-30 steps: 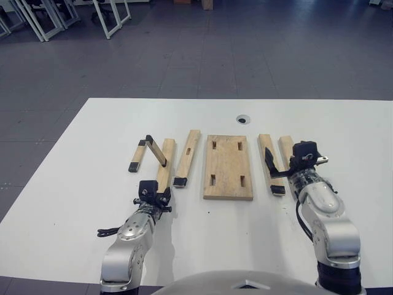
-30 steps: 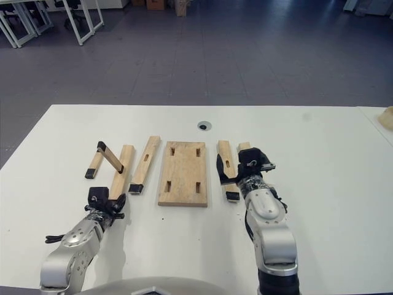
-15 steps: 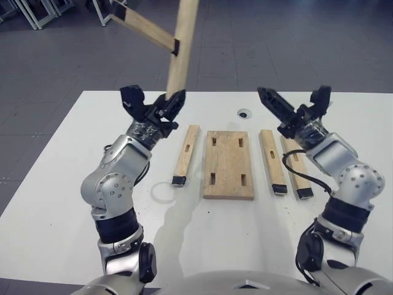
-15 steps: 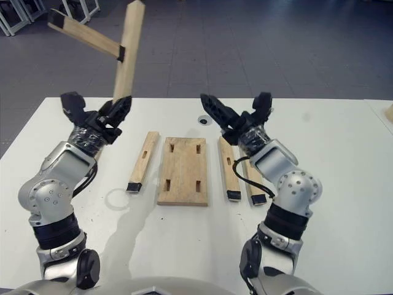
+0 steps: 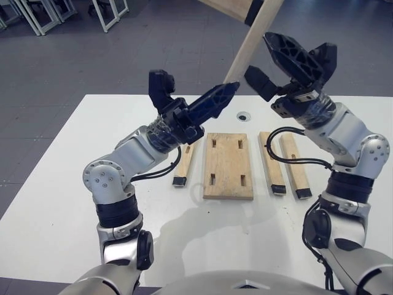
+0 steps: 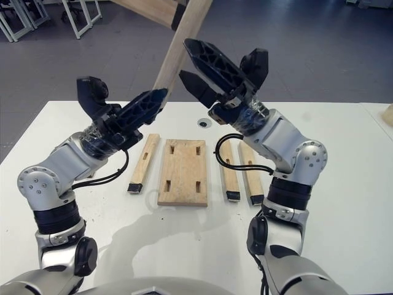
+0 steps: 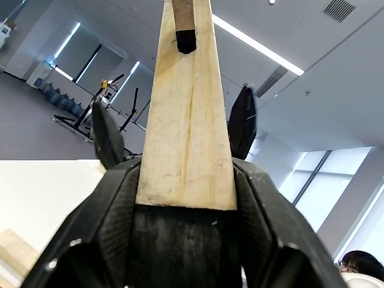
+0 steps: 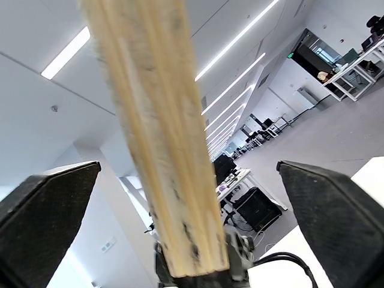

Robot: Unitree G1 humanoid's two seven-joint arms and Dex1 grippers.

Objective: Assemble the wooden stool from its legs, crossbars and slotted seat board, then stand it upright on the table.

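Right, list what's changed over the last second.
The left gripper took the leg with its crossbar off the table, raised it and swung it toward the middle. The right gripper rose too and now stands open just short of that leg. The seat board, the leg left of it and the two legs right of it stayed put.

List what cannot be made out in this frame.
- The raised leg in the left gripper: its upper end runs past the eye views' top edge.
- The crossbar: its far end is cut off there too.
- The leftmost leg on the table: its upper part is behind the left arm.
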